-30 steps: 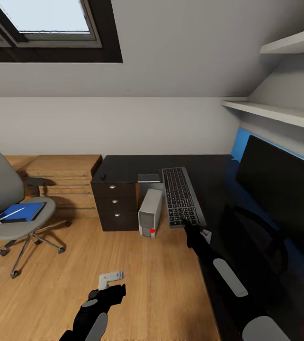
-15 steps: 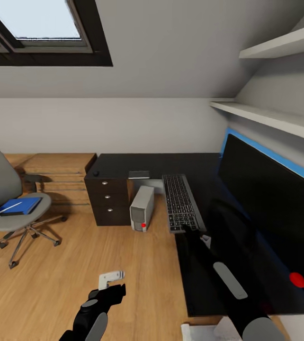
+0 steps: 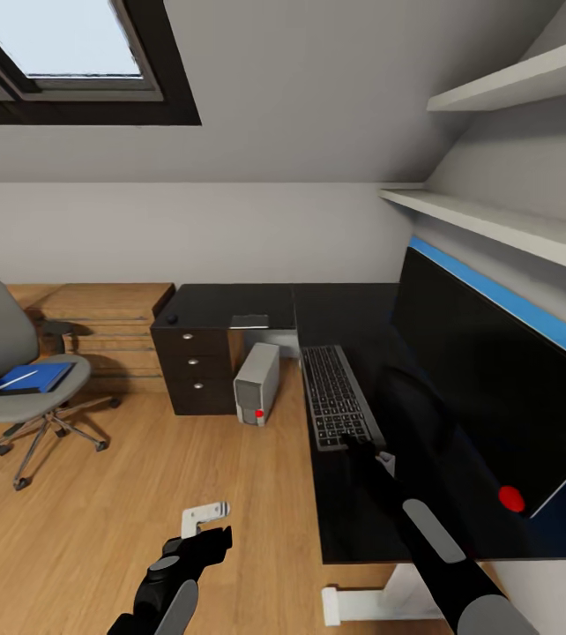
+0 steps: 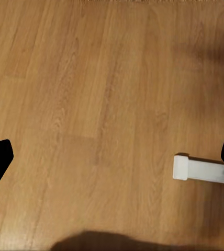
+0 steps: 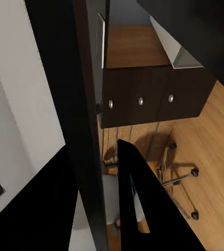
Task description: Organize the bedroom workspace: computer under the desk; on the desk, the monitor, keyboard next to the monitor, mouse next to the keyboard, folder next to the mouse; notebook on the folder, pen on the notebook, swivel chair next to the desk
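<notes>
My right gripper [image 3: 352,440] is shut on the near end of the dark grey keyboard [image 3: 334,404], which I hold above the black desk [image 3: 345,520] beside the wide black monitor [image 3: 486,388]. In the right wrist view the keyboard [image 5: 88,130] runs edge-on past a black finger [image 5: 133,198]. The silver computer [image 3: 255,384] stands under the desk beside the drawer block [image 3: 195,375]. On the desk's far part lie the mouse [image 3: 171,318] and the notebook [image 3: 249,321]. The swivel chair [image 3: 1,353] at the left carries the blue folder [image 3: 34,377] and the pen [image 3: 11,382]. My left gripper [image 3: 205,519] hangs open over the floor.
A light-wood low cabinet [image 3: 98,322] stands against the far wall behind the chair. White shelves [image 3: 486,220] run above the monitor. A white desk foot [image 3: 353,604] rests on the wood floor, seen also as a white desk foot [image 4: 203,170] in the left wrist view.
The camera has swung, showing more of the desk and monitor. The keyboard in my right gripper has come from overhanging the desk edge to being held above the desk beside the monitor. The left arm kept still.
</notes>
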